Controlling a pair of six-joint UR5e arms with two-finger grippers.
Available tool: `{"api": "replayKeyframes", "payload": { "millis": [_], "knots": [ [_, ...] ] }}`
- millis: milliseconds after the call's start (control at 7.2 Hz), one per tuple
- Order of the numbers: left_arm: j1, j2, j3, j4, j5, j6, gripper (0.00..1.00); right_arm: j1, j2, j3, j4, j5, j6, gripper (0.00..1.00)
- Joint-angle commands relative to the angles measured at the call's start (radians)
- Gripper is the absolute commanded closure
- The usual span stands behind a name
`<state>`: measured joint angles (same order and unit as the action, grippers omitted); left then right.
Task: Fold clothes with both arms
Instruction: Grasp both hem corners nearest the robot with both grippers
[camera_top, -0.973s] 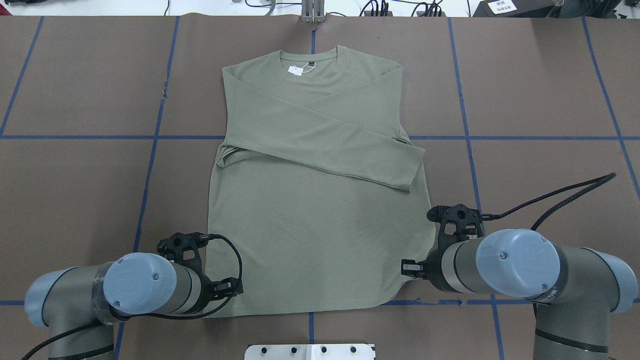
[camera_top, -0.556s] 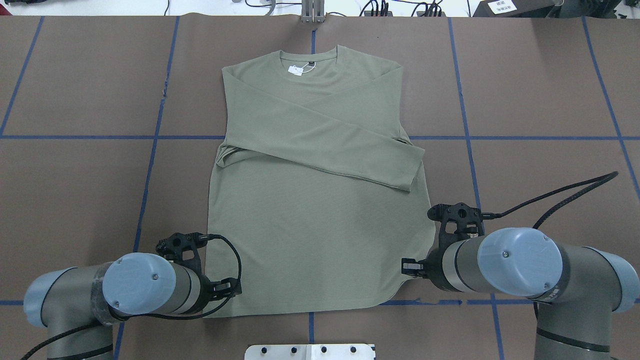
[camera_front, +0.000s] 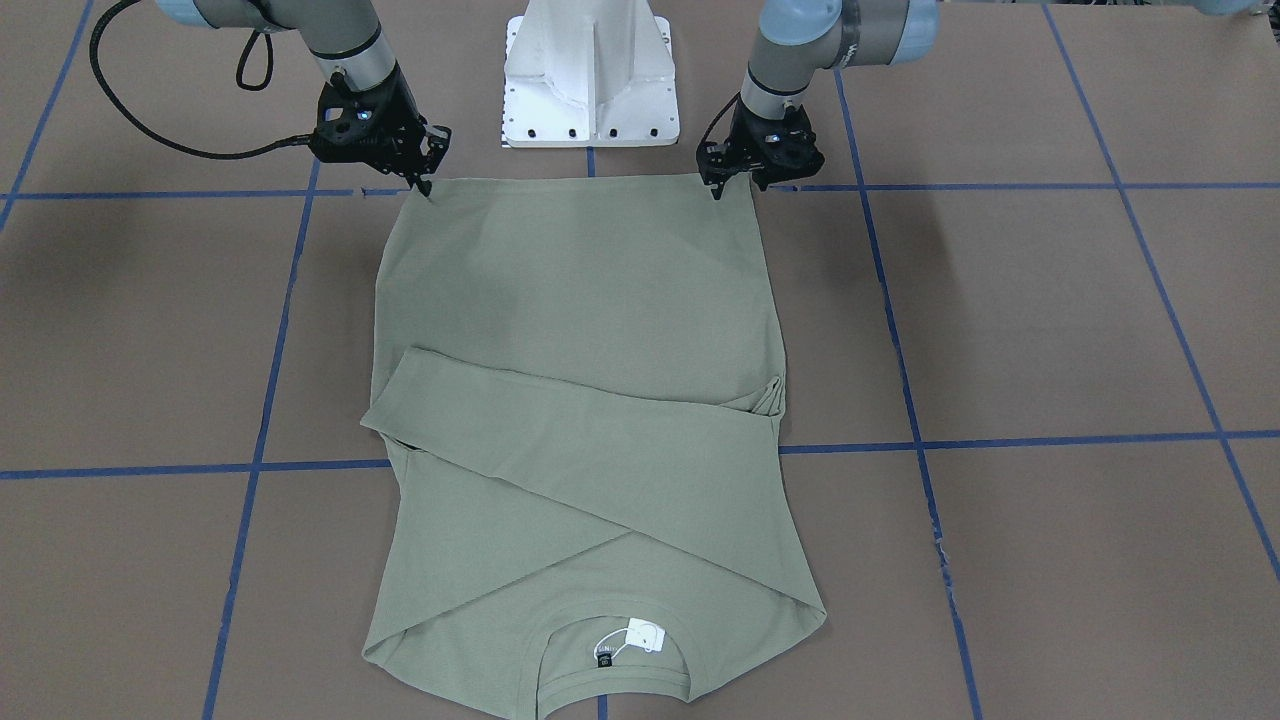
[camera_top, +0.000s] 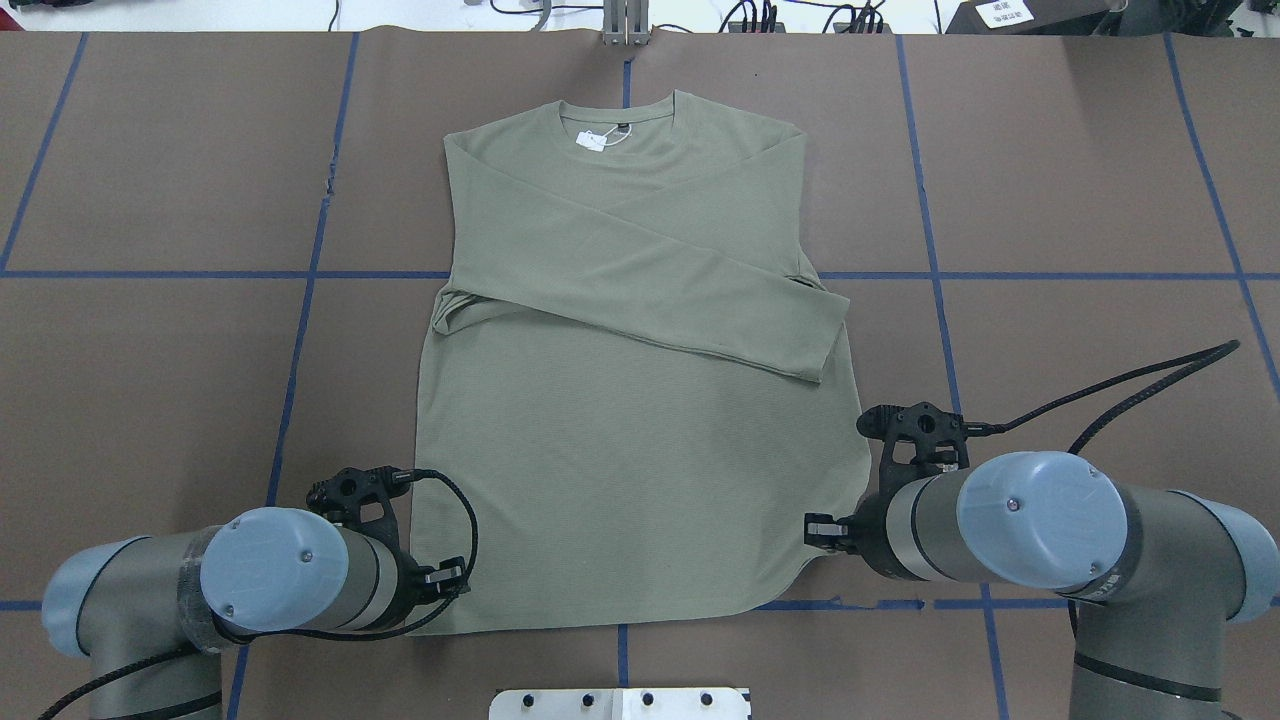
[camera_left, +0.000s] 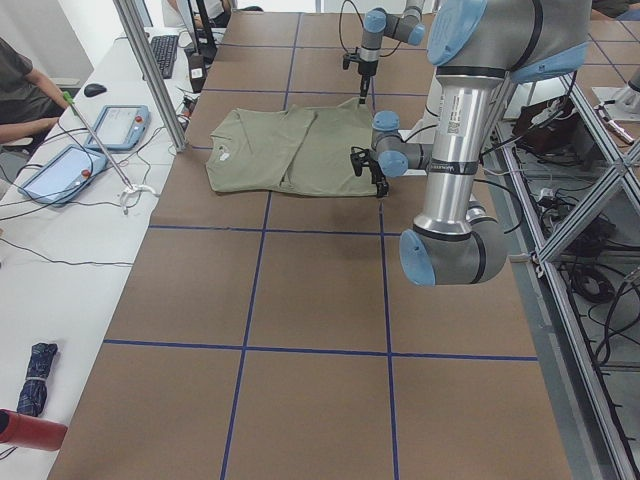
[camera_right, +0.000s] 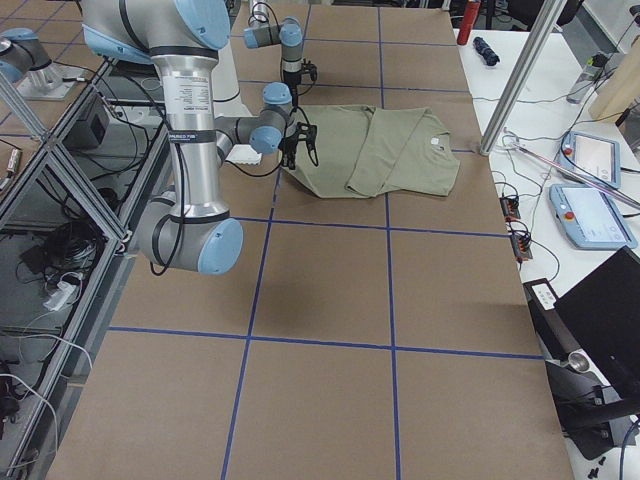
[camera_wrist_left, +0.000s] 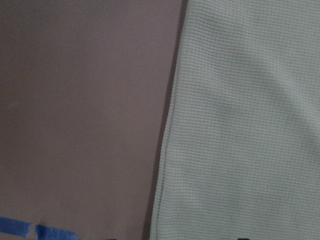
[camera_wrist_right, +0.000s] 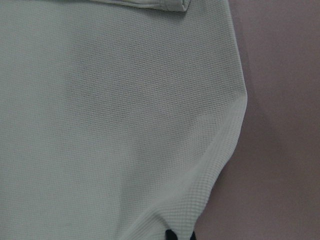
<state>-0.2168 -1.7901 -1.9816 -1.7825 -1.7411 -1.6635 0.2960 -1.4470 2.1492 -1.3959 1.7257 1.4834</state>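
The green long-sleeved shirt (camera_top: 630, 450) lies flat on the brown table, collar away from the robot and both sleeves crossed over the chest. My right gripper (camera_front: 422, 186) sits at the hem corner on its side. In the right wrist view the shirt (camera_wrist_right: 125, 125) puckers toward two close black fingertips (camera_wrist_right: 171, 235), so it is shut on the hem. My left gripper (camera_front: 737, 186) hovers at the other hem corner. In its wrist view the shirt (camera_wrist_left: 240, 125) lies smooth and unpinched, and the gripper looks open.
The white base pedestal (camera_front: 590, 75) stands just behind the hem. Blue tape lines (camera_top: 300, 330) cross the brown table. A black cable (camera_top: 1130, 385) loops off the right arm. A side desk with tablets (camera_left: 130, 125) and a seated person (camera_left: 20, 85) lies past the collar end.
The left arm has hardly moved. The right arm has hardly moved. The shirt lies almost as before.
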Motion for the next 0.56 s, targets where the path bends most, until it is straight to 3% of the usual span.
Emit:
{"api": "replayKeyframes", "payload": {
  "millis": [0,278,417],
  "knots": [
    [0.001,0.000,-0.009,0.000,0.000,-0.004,0.65,0.000,0.001,0.000,0.000,0.000,-0.002,1.00],
    [0.001,0.001,-0.022,0.000,0.000,-0.005,0.84,0.003,-0.001,-0.002,0.000,0.000,-0.002,1.00],
    [0.005,0.001,-0.022,0.000,0.000,-0.005,0.87,0.003,-0.001,-0.002,0.000,0.000,-0.002,1.00]
  ]
}}
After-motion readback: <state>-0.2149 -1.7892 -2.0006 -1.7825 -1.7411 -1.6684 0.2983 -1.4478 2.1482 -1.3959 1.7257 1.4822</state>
